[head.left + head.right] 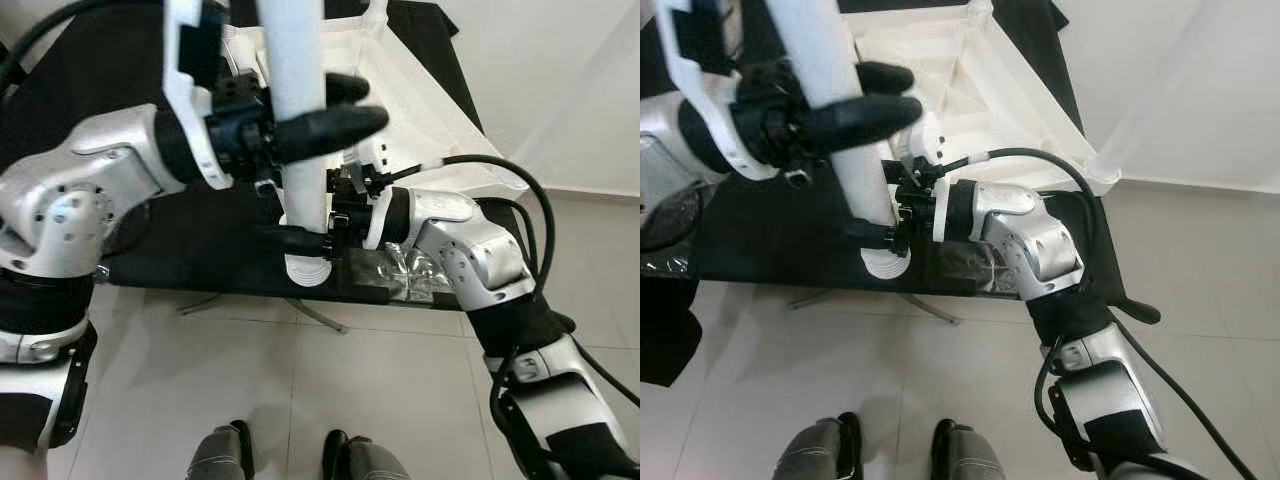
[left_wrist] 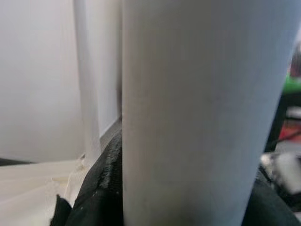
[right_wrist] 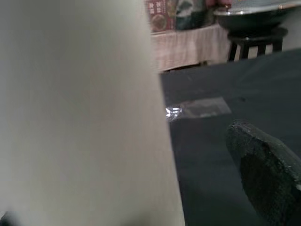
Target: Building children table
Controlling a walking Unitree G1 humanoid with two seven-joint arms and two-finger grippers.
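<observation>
Two grippers around smooth round table leg [image 1: 298, 120]

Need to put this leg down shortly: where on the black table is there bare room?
The bare black table lies left of the white leg, under the left gripper. It is crowded right of it: right gripper, plastic bag, upturned tabletop behind.

A crumpled clear plastic bag [image 1: 415, 272] is laid on the black-covered surface [image 1: 200, 250]; pale floor tiles [image 1: 400, 400] are seen below, possibly with metal legs.
</observation>
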